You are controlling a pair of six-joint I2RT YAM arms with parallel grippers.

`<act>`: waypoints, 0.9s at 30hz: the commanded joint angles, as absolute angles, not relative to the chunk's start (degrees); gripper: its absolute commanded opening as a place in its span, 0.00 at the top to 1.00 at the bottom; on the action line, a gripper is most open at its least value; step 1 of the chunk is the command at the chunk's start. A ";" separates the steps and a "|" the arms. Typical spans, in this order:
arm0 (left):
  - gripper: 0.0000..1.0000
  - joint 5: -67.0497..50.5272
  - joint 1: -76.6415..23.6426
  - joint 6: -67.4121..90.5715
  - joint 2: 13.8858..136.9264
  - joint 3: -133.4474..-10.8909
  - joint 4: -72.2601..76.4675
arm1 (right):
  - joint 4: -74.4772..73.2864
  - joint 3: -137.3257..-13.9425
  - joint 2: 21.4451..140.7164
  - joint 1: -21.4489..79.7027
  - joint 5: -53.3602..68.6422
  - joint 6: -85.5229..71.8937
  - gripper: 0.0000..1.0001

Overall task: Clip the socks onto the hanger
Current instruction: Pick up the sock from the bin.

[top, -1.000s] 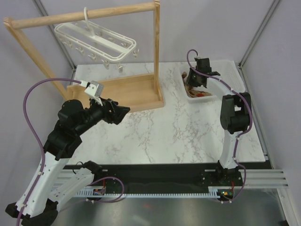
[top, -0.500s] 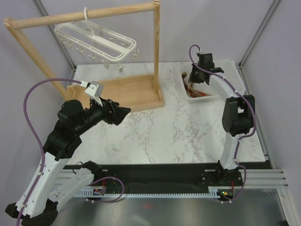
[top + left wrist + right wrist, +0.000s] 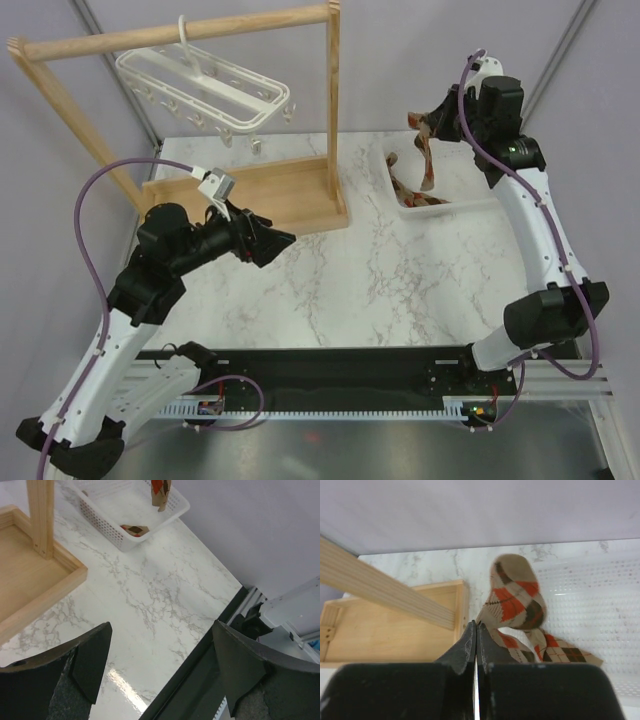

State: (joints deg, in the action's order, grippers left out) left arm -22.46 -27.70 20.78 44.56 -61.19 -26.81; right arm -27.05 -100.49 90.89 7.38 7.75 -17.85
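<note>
My right gripper point(image 3: 432, 122) is raised high above the white perforated basket point(image 3: 440, 206) and is shut on one argyle sock point(image 3: 424, 155), which dangles from the tips down toward the basket. In the right wrist view the jaws point(image 3: 476, 625) are pressed together with that sock point(image 3: 516, 599) hanging just beyond them. The second sock point(image 3: 410, 192) lies in the basket and shows in the right wrist view point(image 3: 566, 653) too. The white hanger point(image 3: 200, 85) hangs by its hook from the wooden rack's top bar at the far left. My left gripper point(image 3: 277, 240) is open and empty over the table.
The wooden rack point(image 3: 270, 190) with its tray base stands at the back left; its right post point(image 3: 333, 110) lies between the hanger and the basket. In the left wrist view, the basket point(image 3: 107, 530) and rack base point(image 3: 30, 585) lie ahead of the open gripper point(image 3: 161, 630).
My right gripper has risen out of the basket, lifting one sock clear. My left arm has shifted a little to the right.
</note>
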 commanded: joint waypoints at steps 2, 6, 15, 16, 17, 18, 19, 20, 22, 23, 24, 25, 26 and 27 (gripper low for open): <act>0.10 -32.58 -27.51 26.62 46.58 -60.12 -17.77 | -28.39 -96.16 84.91 7.47 18.25 -19.42 1.00; 0.02 -37.34 -27.60 30.31 46.32 -56.96 -8.28 | -27.60 -90.29 78.60 7.56 22.22 -23.54 1.00; 0.00 -34.45 -38.21 34.19 50.26 -52.81 9.93 | -4.76 -66.56 60.76 8.87 26.91 -57.16 1.00; 0.00 -28.88 -40.67 34.19 51.23 -53.69 5.76 | -4.31 -65.92 59.60 9.31 24.20 -59.04 1.00; 0.00 -18.13 -45.39 22.96 53.07 -55.01 3.36 | -4.31 -65.66 58.81 10.10 22.69 -60.80 1.00; 0.00 -13.93 -47.44 21.29 53.78 -55.37 2.82 | -4.39 -65.31 57.58 10.28 21.81 -64.04 1.00; 0.00 -10.23 -48.94 20.49 54.40 -55.46 2.64 | -4.48 -65.30 57.13 10.81 20.75 -65.20 1.00; 0.01 -7.32 -49.56 21.61 55.71 -55.46 3.07 | -4.40 -65.48 56.95 11.07 20.74 -66.61 1.00; 0.01 -9.21 -49.57 24.16 57.38 -55.28 4.65 | -3.61 -66.35 57.22 11.42 23.01 -69.34 1.00; 0.02 -11.58 -49.57 24.43 58.70 -55.11 7.88 | -3.69 -67.40 57.48 11.60 23.55 -70.30 1.00; 0.02 -13.78 -49.57 24.69 59.32 -54.76 10.09 | -3.78 -67.85 57.74 11.86 23.82 -71.27 1.00; 0.02 -16.32 -49.66 25.65 59.67 -53.10 12.63 | -4.74 -68.11 57.66 12.82 22.86 -73.02 1.00; 0.00 -16.78 -49.75 26.01 59.94 -52.22 15.88 | -5.44 -68.72 57.48 13.44 21.55 -73.56 1.00; 0.00 -16.70 -49.83 26.19 60.72 -51.51 19.91 | -6.06 -68.99 56.96 13.97 20.23 -73.83 1.00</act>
State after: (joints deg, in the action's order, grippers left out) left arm -16.23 -49.30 26.81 60.05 -52.56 7.57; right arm -6.90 -66.19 57.45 12.43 22.57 -67.61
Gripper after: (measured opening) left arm 0.993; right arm 0.011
